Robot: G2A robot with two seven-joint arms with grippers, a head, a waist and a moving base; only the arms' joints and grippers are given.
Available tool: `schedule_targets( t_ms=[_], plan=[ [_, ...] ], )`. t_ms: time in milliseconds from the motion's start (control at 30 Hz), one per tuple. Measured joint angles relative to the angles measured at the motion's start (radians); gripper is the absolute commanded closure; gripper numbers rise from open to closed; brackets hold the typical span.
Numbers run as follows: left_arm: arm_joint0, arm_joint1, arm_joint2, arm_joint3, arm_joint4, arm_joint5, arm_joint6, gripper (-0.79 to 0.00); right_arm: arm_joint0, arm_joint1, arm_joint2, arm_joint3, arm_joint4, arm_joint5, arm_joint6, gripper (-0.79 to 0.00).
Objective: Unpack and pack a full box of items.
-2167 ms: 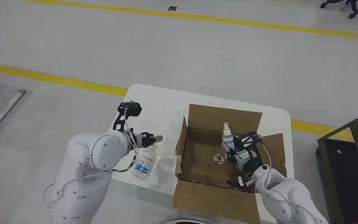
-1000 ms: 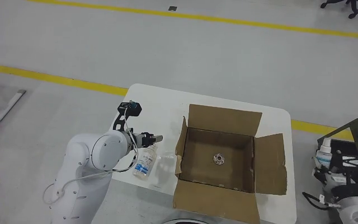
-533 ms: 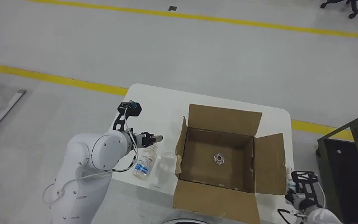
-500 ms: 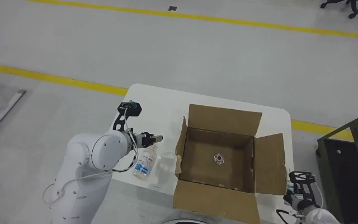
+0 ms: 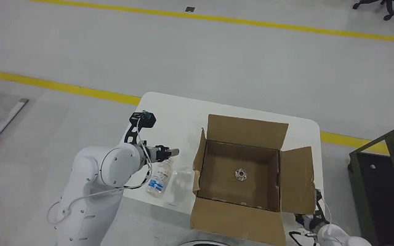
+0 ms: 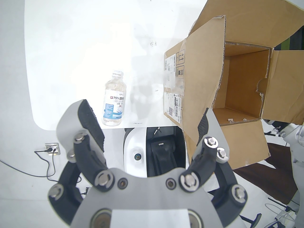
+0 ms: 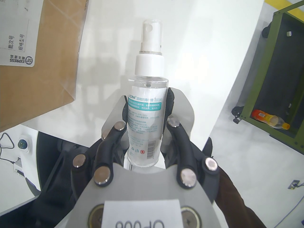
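1. Right gripper: you see its fingers closed narrowly on item 2, one pad on each side of the label.
2. Clear plastic spray bottle with a white pump, a transparent cap and a teal label: it is held by its lower body, and the nozzle end projects past the fingertips over the white table.
3. Brown cardboard box with its flaps open: an outer wall carrying a white shipping label stands just beside the right gripper. The same box stands to the right of the left gripper, near it but apart.
4. Left gripper: its fingers are spread wide with nothing between them, and it hangs above the table.
5. Small clear bottle with a blue-and-white label and a screw neck: it lies on its side on the table below the left gripper, on the side away from the box.
6. Small pale round object: it lies on the box floor, well apart from both grippers. It may be a fitting; you cannot tell at this size.
7. Green metal cart: it stands on the floor beyond the table edge, with an orange bottle lying inside.
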Motion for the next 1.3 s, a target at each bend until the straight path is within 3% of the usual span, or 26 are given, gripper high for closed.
schedule_targets(
  t_ms=[67, 100, 200, 267, 400, 500, 600, 700, 900, 1000, 1100, 1300],
  plan=[
    [0.000, 0.000, 0.000, 0.000, 0.000, 0.000, 0.000, -0.785, 0.012, 0.000, -0.012, 0.011, -0.006, 0.003, 0.001, 0.000],
    [0.000, 0.000, 0.000, 0.000, 0.000, 0.000, 0.000, -0.785, 0.017, 0.000, -0.016, 0.015, -0.009, 0.003, 0.003, -0.062],
    [0.000, 0.000, 0.000, 0.000, 0.000, 0.000, 0.000, -0.785, 0.030, 0.000, -0.025, 0.027, -0.018, 0.000, 0.013, -0.099],
    [0.000, 0.000, 0.000, 0.000, 0.000, 0.000, 0.000, -0.785, 0.037, 0.000, -0.029, 0.035, -0.020, -0.002, 0.017, -0.231],
    [0.000, 0.000, 0.000, 0.000, 0.000, 0.000, 0.000, -0.785, 0.045, 0.001, -0.035, 0.047, -0.022, -0.012, 0.024, -0.289],
    [0.000, 0.000, 0.000, 0.000, 0.000, 0.000, 0.000, -0.785, 0.054, 0.002, -0.036, 0.057, -0.025, -0.016, 0.029, -0.382],
    [0.000, 0.000, 0.000, 0.000, 0.000, 0.000, 0.000, -0.785, 0.060, 0.003, -0.033, 0.057, -0.028, -0.021, 0.035, -0.597],
    [0.000, 0.000, 0.000, 0.000, 0.000, 0.000, 0.000, -0.785, 0.063, 0.004, -0.027, 0.055, -0.029, -0.024, 0.040, -0.714],
    [0.000, 0.000, 0.000, 0.000, 0.000, 0.000, 0.000, -0.785, 0.047, 0.008, 0.029, 0.009, -0.015, -0.016, 0.022, -0.594],
    [0.000, 0.000, 0.000, 0.000, 0.000, 0.000, 0.000, -0.785, 0.010, 0.012, 0.099, -0.083, -0.030, -0.009, -0.016, -0.339],
    [0.000, 0.000, 0.000, 0.000, 0.000, 0.000, 0.000, -0.785, -0.037, 0.011, 0.183, -0.201, -0.022, 0.003, -0.093, 0.000],
    [0.000, 0.000, 0.000, 0.000, 0.000, 0.000, 0.000, -0.785, -0.134, 0.006, 0.310, -0.433, -0.029, -0.034, -0.236, 0.000]
  ],
)
